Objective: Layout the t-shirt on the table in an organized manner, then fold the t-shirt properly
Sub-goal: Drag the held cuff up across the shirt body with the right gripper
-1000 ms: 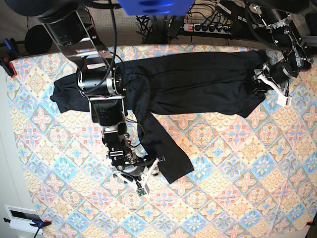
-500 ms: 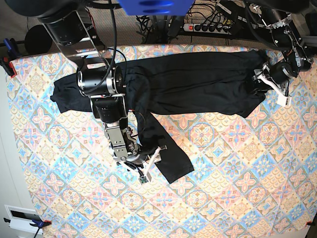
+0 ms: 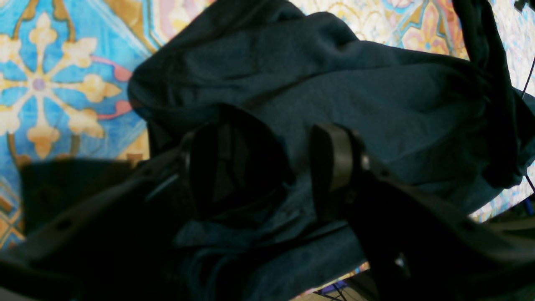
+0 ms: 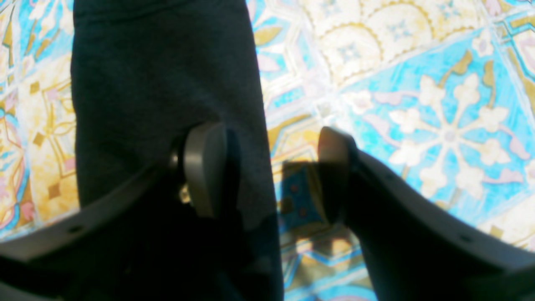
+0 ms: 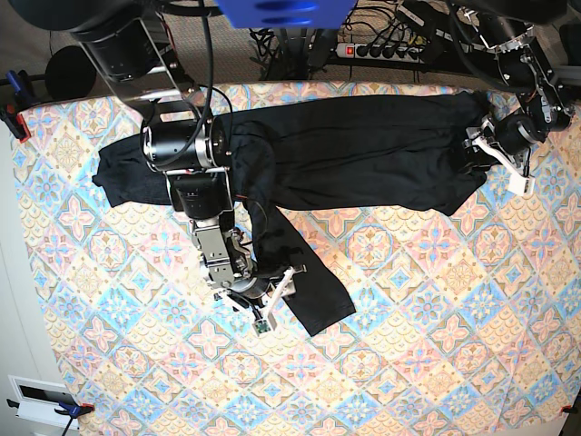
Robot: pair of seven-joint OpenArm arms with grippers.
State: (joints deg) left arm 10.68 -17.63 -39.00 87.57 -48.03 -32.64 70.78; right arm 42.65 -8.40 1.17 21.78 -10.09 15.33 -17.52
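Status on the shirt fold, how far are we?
Early layout. Done: the t-shirt lies stretched across the table. In hand: the open right hand straddles one sleeve's edge; the left hand sits open at the bunched far end. Left: straighten the angled sleeve, then every fold.

1. The right gripper reaches far out over the counter, angled downward, jaws spread apart.
2. The left gripper stays raised at the far edge, jaws parted.
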